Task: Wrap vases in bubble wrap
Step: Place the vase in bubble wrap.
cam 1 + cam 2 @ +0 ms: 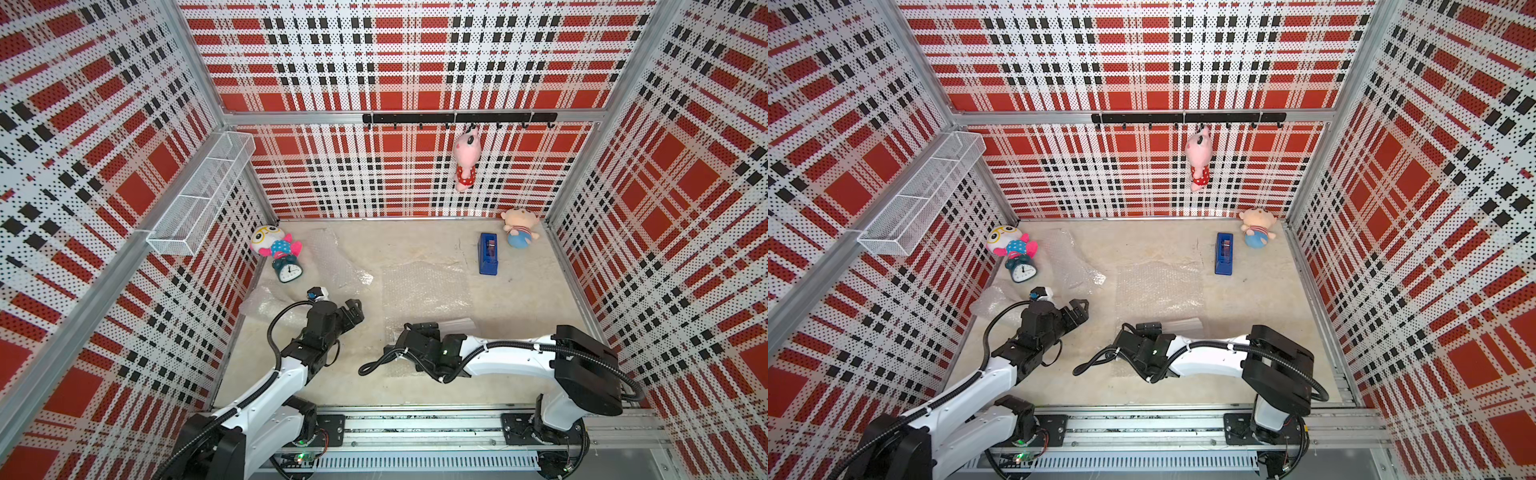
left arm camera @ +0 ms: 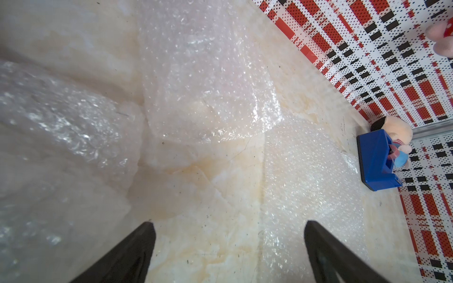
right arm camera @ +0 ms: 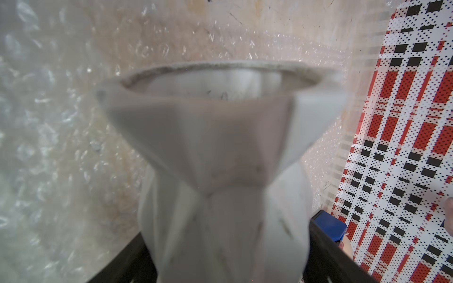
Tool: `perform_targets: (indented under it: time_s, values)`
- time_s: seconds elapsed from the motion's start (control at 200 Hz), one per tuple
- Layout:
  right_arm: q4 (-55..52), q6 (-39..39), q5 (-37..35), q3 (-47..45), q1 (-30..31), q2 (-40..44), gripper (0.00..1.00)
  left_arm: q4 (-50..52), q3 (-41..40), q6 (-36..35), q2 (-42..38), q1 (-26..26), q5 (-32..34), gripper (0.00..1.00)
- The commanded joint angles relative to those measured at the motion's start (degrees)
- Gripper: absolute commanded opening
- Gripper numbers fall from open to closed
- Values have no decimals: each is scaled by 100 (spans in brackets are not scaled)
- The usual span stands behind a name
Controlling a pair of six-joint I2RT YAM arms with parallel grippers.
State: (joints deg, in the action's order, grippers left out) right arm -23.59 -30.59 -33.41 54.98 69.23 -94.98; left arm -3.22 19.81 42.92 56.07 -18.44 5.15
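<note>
Beige marbled table [image 1: 519,332]. Flat clear bubble wrap sheet [image 1: 424,286]: centre of table. Crumpled clear sheet [image 1: 332,257]: toward the rear left corner. Bunched clear sheet [image 1: 266,303]: at the left edge. White faceted ceramic vase with flared mouth [image 3: 220,147]: gripped by its body in the right gripper [image 3: 229,229], jaws set wide around it, low over the flat sheet's near part, front-centre. Left gripper [image 2: 229,227]: spread fully, empty, over bare table between sheets. Handling: likely best laid square to the sheet's near edge, well inside it; ease off slowly, since it may roll.
</note>
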Motion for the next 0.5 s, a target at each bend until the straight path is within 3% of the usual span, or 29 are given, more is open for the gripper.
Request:
perform_targets:
  time_s: [0.0, 0.316, 0.496]
  values:
    - [221, 10, -144, 142, 38, -112, 74, 63, 5, -134, -70, 74, -73, 98]
    - [409, -54, -88, 50, 40, 229, 98, 50, 40, -185, 20, 86, -209, 98]
    - [391, 76, 113, -193, 43, 692, 100, 28, 131, -258, 249, -23, -325, 99]
